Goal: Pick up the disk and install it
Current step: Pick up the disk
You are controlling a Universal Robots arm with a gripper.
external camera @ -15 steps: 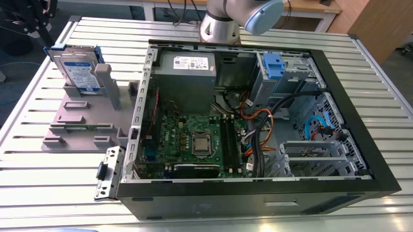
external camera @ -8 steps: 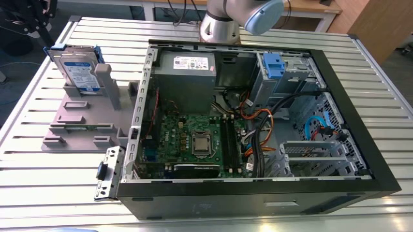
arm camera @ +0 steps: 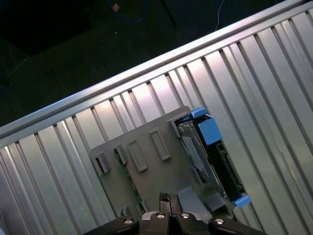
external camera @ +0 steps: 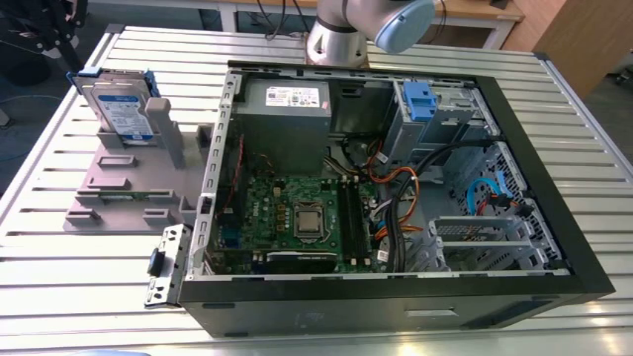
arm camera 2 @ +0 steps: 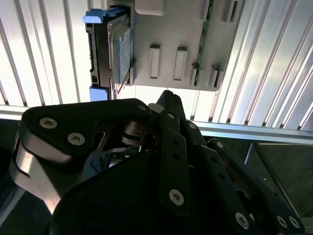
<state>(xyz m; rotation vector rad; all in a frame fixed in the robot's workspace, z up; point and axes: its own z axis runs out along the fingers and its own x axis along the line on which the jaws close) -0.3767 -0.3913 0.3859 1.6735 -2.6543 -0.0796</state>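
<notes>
Hand (arm camera 2: 166,97) closed narrow, nothing held, hovered over grey holder (external camera: 118,185). Disk (external camera: 118,107) stood on edge in holder on surface (external camera: 40,245), apart from PC case (external camera: 396,298). Pickup & install not yet done.

One disk (external camera: 121,111), one computer case (external camera: 376,300)

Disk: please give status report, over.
Gripper shut, empty, apart from disk. Disk stands on edge in grey holder, not picked. No obstacle seen.
</notes>
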